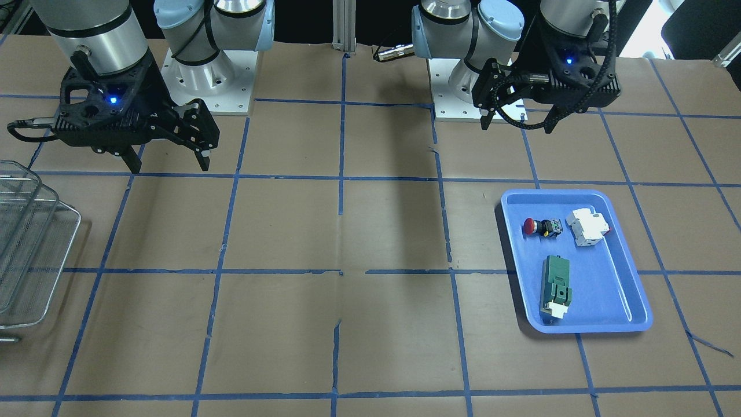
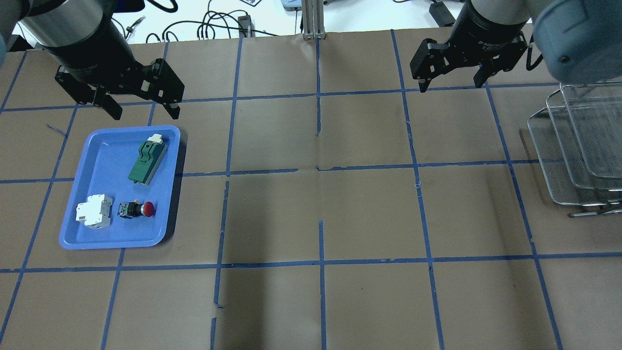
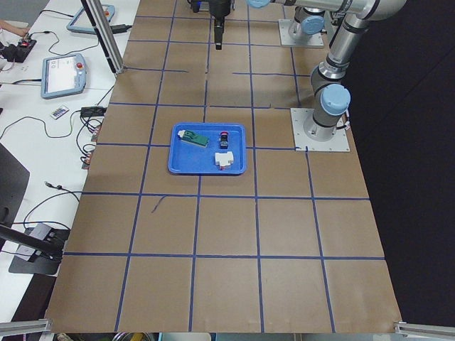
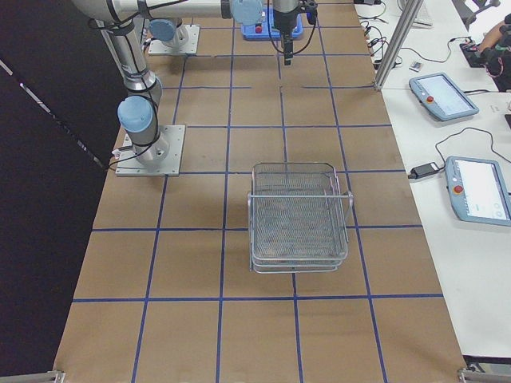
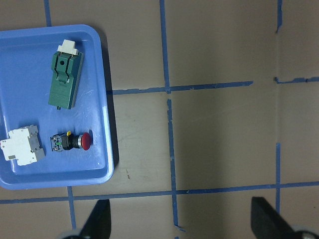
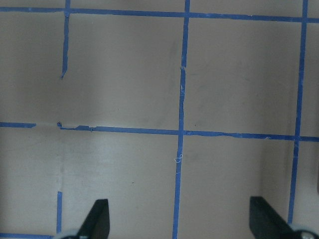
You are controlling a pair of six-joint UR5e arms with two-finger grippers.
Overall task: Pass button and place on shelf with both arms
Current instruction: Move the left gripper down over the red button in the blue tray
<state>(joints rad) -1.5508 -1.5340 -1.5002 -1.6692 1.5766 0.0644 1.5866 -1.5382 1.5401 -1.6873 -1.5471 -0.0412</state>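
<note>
The red button [image 2: 141,209] lies on its side in the blue tray [image 2: 107,160], red head toward the table's middle; it also shows in the front view [image 1: 535,227] and the left wrist view [image 5: 75,142]. My left gripper [image 2: 144,111] is open and empty, held high over bare table beside the tray. In the front view the left gripper [image 1: 517,124] hangs on the view's right. My right gripper [image 2: 451,83] is open and empty, above bare table to the left of the wire shelf [image 2: 573,146]. The shelf [image 4: 297,215] holds nothing that I can see.
A white breaker block [image 2: 94,210] lies beside the button's black body, and a green module [image 2: 147,158] lies in the tray's far half. Brown paper with blue tape lines covers the table. The right wrist view shows only table under the open fingers [image 6: 97,219].
</note>
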